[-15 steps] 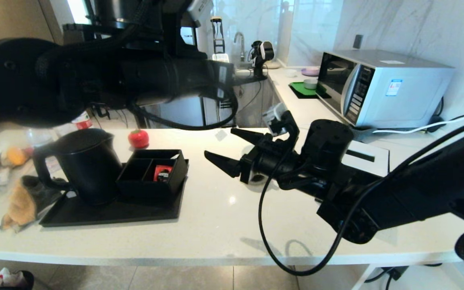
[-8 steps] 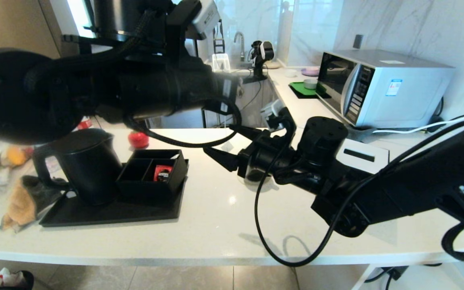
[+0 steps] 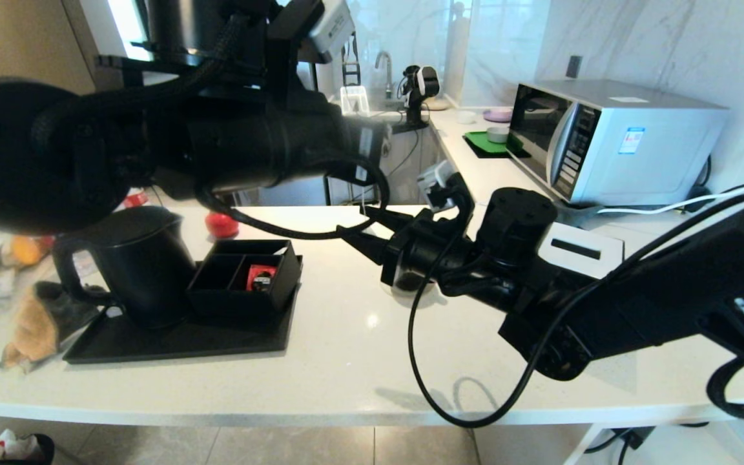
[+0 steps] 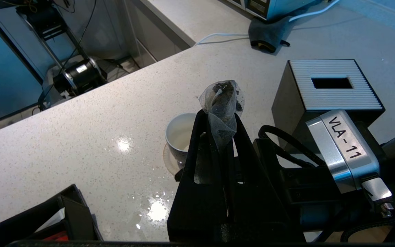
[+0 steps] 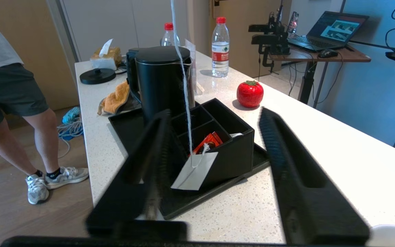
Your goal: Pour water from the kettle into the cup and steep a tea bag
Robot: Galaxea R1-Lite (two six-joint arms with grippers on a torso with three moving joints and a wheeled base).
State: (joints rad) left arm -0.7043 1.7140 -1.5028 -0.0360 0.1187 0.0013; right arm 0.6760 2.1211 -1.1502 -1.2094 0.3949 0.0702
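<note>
One tea bag [image 4: 222,103], one cup [image 4: 180,137]

Left hand [image 4: 219,123] clamped (raised), right hand [image 5: 211,137] fingers apart, level

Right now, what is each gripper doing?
Left gripper: shut on the tea bag.
Right gripper: open, holding nothing, the tea bag's tag hanging between its fingers.

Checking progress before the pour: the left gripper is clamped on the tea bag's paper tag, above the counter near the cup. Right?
Not the tag. The left wrist view shows the left gripper shut on the tea bag pouch itself, near the cup; the tag dangles free.
</note>
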